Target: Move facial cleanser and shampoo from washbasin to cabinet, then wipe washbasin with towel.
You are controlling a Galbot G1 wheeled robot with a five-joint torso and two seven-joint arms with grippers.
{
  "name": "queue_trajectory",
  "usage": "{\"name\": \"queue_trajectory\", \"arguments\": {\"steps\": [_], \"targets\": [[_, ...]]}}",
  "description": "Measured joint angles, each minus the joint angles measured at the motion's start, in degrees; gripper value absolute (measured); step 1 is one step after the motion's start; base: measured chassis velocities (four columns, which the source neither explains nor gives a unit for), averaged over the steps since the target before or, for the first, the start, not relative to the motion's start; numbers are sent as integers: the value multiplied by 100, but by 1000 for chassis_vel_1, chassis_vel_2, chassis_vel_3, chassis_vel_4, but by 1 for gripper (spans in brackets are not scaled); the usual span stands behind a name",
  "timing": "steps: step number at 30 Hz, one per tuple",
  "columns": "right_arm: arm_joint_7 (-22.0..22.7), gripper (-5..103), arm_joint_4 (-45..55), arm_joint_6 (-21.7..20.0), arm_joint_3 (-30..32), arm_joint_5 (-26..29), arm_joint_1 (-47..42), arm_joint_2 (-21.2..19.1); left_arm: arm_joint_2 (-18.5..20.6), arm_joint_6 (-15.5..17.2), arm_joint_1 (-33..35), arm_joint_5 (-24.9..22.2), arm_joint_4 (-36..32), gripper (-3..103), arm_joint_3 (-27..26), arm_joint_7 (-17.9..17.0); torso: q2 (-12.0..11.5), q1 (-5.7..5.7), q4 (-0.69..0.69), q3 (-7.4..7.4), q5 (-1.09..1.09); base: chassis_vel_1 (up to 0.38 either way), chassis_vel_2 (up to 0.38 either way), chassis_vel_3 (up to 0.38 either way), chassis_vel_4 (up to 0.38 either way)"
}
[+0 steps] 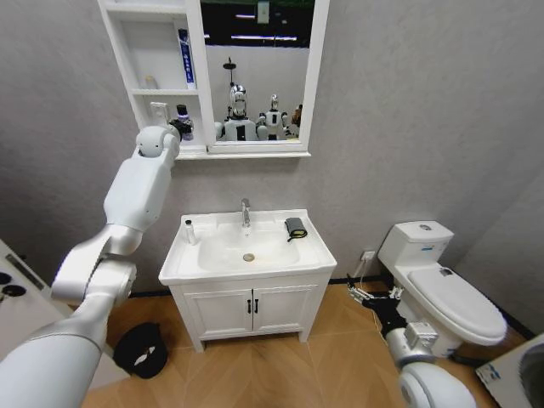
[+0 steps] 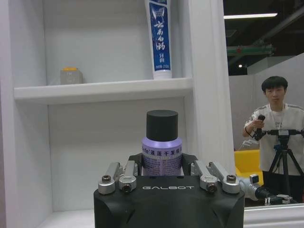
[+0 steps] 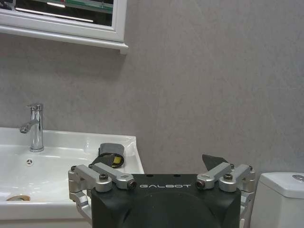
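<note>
Your left hand is pinching a lavender bottle with a black cap inside the lowest compartment of the cabinet, just above its floor. In my judgement, you should lower until the base seats flat, spread the fingers fully, then withdraw straight out. A blue-printed tube stands one shelf above the bottle; its characters are legible. "GALBOT" reads on the hand housing. A small bottle remains on the washbasin left of the tap, the towel right of it. Your right hand idles spread, low beside the washbasin.
</note>
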Motion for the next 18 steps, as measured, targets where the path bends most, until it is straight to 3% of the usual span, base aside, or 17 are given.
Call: {"name": "queue_trajectory", "arguments": {"steps": [3, 9, 18], "targets": [[0, 100, -1, 12, 3, 3, -1, 0, -54, -62, -42, 60, 141, 43, -27, 21, 0, 0, 0, 0, -1, 0, 0, 0, 0], [8, 100, 45, 49, 13, 42, -14, 11, -521, -494, -355, 902, 1269, 43, -599, 270, 0, 0, -1, 1, -1, 0, 0, 0, 0], [93, 100, 239, 42, 108, 382, 111, -136, -311, -440, -344, 1155, 1121, 43, -962, 243, 0, -1, 3, -1, -3, 0, 0, 0, 0]]}}
